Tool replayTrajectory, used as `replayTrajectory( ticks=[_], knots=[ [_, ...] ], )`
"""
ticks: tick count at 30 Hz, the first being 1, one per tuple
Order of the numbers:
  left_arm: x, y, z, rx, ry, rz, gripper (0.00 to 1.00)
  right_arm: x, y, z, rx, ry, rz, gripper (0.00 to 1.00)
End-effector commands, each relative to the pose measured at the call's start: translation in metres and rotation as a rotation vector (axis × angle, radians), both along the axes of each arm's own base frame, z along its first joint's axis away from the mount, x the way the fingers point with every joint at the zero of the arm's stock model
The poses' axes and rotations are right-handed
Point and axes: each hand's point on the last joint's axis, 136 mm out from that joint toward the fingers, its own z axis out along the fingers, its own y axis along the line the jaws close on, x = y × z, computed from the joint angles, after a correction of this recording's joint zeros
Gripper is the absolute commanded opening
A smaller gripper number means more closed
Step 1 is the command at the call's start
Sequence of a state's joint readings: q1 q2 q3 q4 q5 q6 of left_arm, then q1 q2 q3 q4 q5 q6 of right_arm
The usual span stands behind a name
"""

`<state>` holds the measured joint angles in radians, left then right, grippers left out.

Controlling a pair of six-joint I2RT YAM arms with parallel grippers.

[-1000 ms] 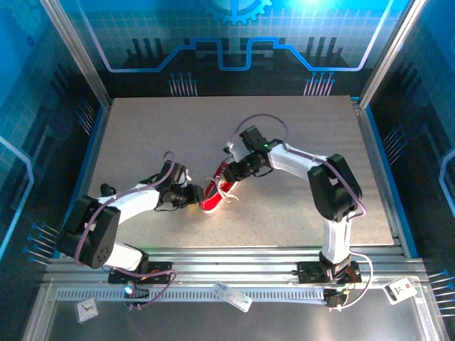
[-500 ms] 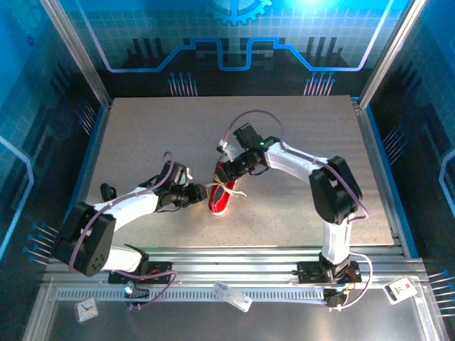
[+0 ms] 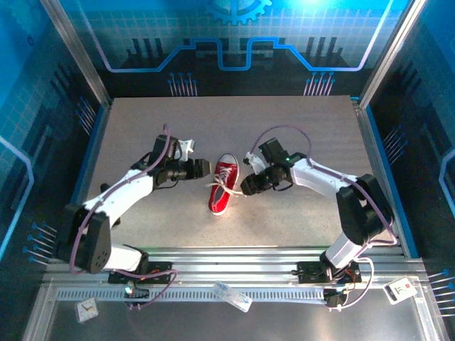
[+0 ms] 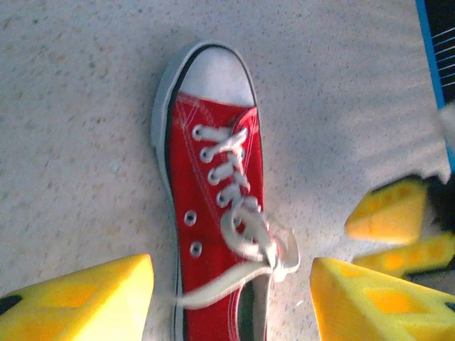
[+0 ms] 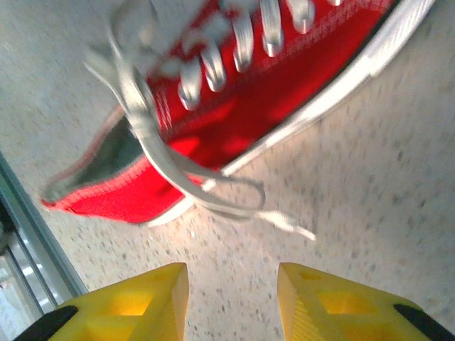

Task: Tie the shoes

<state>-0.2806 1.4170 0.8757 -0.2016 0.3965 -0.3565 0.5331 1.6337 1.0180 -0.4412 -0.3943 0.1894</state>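
Note:
The shoe (image 3: pixel 222 188), a small red sneaker with a white sole, lies mid-table with its toe toward the far edge. In the left wrist view the shoe (image 4: pixel 213 185) shows its white laces (image 4: pixel 252 238) bunched in a loose knot by the opening. My left gripper (image 3: pixel 203 168) hovers just left of the toe end, and in its own view the left gripper (image 4: pixel 231 305) is open with nothing held. My right gripper (image 3: pixel 246 186) sits right of the shoe. Its own view shows the right gripper (image 5: pixel 231 302) open over bare table, short of a trailing lace loop (image 5: pixel 238 202).
The speckled table (image 3: pixel 298 135) has free room all around the shoe. A blue rim (image 4: pixel 435 42) bounds the table, and a metal rail (image 5: pixel 28 266) runs along the near edge. My right gripper's yellow fingers (image 4: pixel 394 213) show in the left wrist view.
Both grippers have let go of the laces and drawn back from the shoe, the left one up and toward the far edge, the right one out to the right. The shoe has settled pointing toward the far edge.

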Motion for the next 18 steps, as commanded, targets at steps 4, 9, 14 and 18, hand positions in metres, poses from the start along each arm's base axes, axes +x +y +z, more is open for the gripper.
replayTrajectory(
  ticks=[4, 9, 14, 18],
  knots=[
    [0.011, -0.025, -0.015, -0.125, 0.084, -0.075, 0.58, -0.007, 0.012, -0.004, -0.018, -0.059, -0.004, 0.39],
    [0.012, -0.033, -0.031, -0.166, 0.141, -0.088, 0.57, -0.004, 0.020, -0.016, -0.034, -0.073, 0.027, 0.42],
    [0.015, -0.037, -0.034, -0.201, 0.146, -0.083, 0.50, 0.004, 0.026, -0.026, -0.054, -0.096, 0.050, 0.47],
    [0.016, -0.039, -0.034, -0.215, 0.155, -0.090, 0.45, 0.009, 0.030, -0.028, -0.059, -0.107, 0.066, 0.49]
  ],
)
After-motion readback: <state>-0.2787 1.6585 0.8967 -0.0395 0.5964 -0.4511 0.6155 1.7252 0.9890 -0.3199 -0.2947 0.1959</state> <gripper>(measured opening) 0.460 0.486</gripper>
